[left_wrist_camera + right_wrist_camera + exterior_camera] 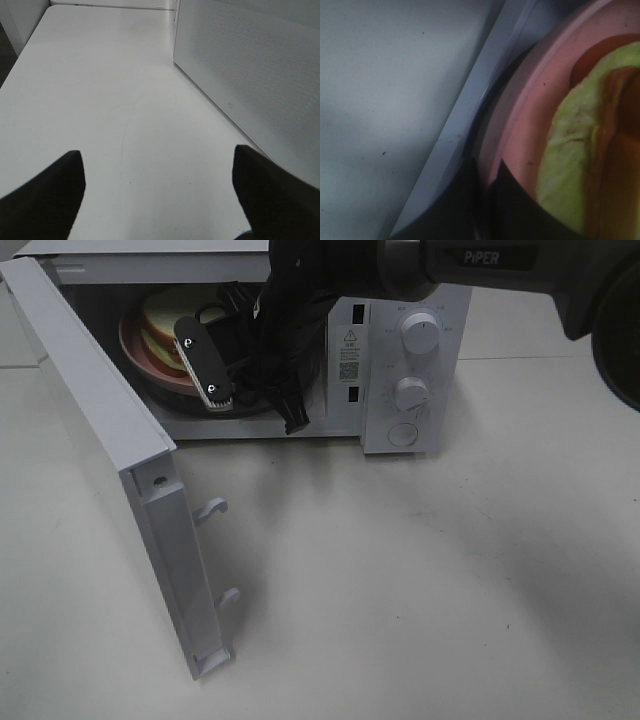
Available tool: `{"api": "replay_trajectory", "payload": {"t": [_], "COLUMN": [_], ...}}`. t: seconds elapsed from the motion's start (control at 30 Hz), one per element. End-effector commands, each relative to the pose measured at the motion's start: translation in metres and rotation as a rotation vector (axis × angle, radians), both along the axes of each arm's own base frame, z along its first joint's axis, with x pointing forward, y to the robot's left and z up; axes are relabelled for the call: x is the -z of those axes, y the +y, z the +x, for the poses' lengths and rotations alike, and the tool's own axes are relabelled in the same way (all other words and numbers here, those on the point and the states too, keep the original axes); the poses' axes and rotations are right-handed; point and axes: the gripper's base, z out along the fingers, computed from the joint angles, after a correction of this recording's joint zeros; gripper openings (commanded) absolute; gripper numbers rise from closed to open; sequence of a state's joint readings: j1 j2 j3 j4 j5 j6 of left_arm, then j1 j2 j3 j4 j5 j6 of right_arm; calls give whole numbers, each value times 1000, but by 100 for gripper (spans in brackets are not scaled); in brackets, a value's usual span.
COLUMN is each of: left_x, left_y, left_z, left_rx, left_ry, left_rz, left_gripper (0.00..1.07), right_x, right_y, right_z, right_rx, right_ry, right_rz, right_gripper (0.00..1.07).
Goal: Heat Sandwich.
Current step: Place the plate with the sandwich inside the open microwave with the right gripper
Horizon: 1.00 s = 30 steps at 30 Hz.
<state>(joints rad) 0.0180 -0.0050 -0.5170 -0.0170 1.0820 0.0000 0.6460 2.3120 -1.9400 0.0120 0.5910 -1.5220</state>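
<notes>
The sandwich [165, 315], white bread with pale green filling, lies on a pink round plate [135, 352] inside the open white microwave [410, 370]. My right gripper [224, 395] reaches into the cavity and is shut on the plate's near rim. The right wrist view shows the plate rim [530, 115] running under a dark finger [520, 205], with the sandwich [580, 150] just beyond it. My left gripper [157, 195] hovers over the bare table beside the outer face of the microwave's open door, fingers [45, 200] wide open and holding nothing. It is outside the high view.
The microwave door [100, 430] swings out to the left toward the front, its latch hooks [212, 508] sticking out. Two knobs [418, 332] and a round button are on the control panel at the right. White table [400, 590] spreads in front.
</notes>
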Motion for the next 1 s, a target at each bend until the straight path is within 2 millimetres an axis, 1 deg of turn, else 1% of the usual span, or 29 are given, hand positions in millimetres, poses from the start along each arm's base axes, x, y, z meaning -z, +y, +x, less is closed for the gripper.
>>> {"api": "replay_trajectory", "payload": {"t": [0.03,0.07,0.17,0.43,0.53,0.6,0.77,1.0], "left_x": [0,0,0,0,0,0,0,0], "left_y": [0,0,0,0,0,0,0,0], "left_z": [-2,-2,-2,-2,-2,-2,-2,-2], "left_rx": [6,6,6,6,6,6,6,6], "left_ry": [-28,-28,-28,-28,-28,-28,-28,-28], "left_rz": [-1,-1,-1,-1,-1,-1,-1,-1], "left_gripper": [76,76,76,76,76,76,76,76], "right_x": [-10,-6,-1,6,5,10,21,25], "right_y": [1,-1,0,2,2,1,-2,-3], "right_z": [8,11,12,17,19,22,25,26], "right_rx": [16,24,13,23,21,33,40,42], "right_ry": [-58,-62,-54,-74,-92,-89,-75,-67], "right_rz": [58,68,63,100,117,134,120,114], "right_gripper": [0,0,0,0,0,0,0,0]}}
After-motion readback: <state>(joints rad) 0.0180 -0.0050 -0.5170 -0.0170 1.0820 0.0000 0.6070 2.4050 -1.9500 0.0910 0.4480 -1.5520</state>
